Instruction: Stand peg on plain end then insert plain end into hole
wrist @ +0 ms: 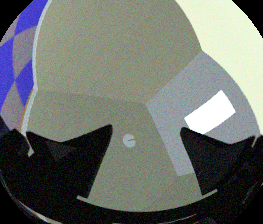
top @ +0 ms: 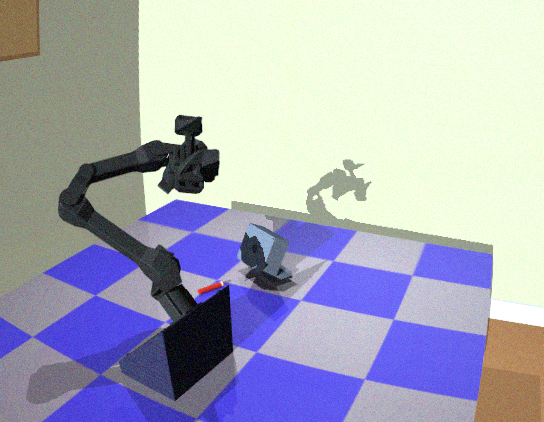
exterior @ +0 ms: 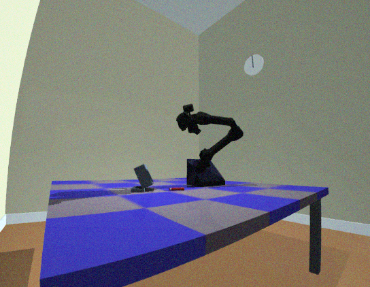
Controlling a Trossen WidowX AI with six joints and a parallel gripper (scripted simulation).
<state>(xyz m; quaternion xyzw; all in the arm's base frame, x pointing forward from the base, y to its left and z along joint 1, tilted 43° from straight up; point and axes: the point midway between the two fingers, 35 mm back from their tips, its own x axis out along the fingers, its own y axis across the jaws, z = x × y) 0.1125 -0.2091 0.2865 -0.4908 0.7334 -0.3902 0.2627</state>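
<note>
Your claw [top: 190, 185] [exterior: 191, 128] [wrist: 147, 129] is spread nearly fully, with nothing in its grip, raised well above the checkered surface [top: 351, 285] [exterior: 123, 234] [wrist: 13, 80]. The red peg [top: 209, 288] [exterior: 177, 189] lies flat there, between the dark wedge-shaped block [top: 198, 345] [exterior: 205, 175] at your arm's foot and the tilted panel [top: 263, 245] [exterior: 143, 175] on its small stand [top: 278, 274] [exterior: 142, 189]. A round clock [exterior: 254, 64] [wrist: 129, 140] hangs on the wall, apart from all of them.

Matte black, faceted arm [top: 113, 237] [exterior: 221, 144] segments
</note>
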